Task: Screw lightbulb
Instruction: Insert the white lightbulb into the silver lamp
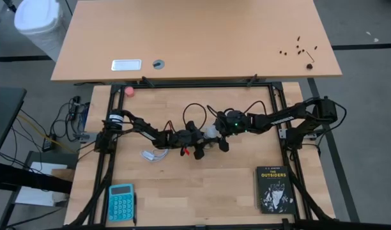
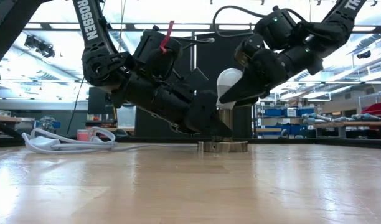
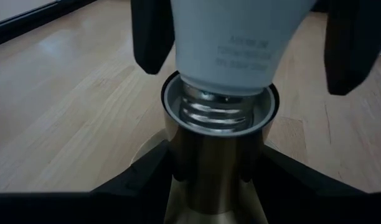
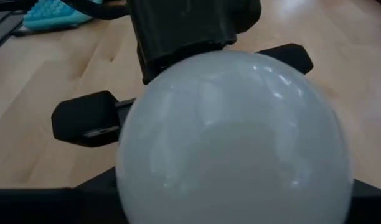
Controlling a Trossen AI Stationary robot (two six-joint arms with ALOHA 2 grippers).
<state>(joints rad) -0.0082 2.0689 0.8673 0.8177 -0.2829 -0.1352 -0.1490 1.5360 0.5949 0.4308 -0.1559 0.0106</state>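
Observation:
The white lightbulb (image 2: 228, 83) stands upright with its threaded base (image 3: 216, 114) inside the cup of a metal socket (image 3: 209, 168). The socket's round foot (image 2: 223, 147) rests on the wooden table. My left gripper (image 2: 206, 124) comes from the table's left and is shut on the socket's stem. My right gripper (image 2: 239, 92) comes from the right and is open. Its fingers (image 3: 349, 50) stand on either side of the bulb's lower body. In the right wrist view the bulb's globe (image 4: 234, 143) fills most of the picture. My left gripper pinches the socket's upright stem (image 3: 206, 186) between its two fingers (image 3: 131, 183), just under the cup. The fingers come nearly level from the table's left, slanting a little down, and lie across the stem. The socket stands upright on its foot. My right gripper: one finger stands clear of the bulb. Whether the other finger (image 3: 152, 37) touches it, I cannot tell.
A coiled white cord (image 1: 154, 154) lies left of the socket. A teal calculator (image 1: 121, 202) sits at the near left and a black book (image 1: 273, 188) at the near right. A pink ball (image 1: 129, 91) lies at the far left. A larger desk (image 1: 195, 38) stands beyond.

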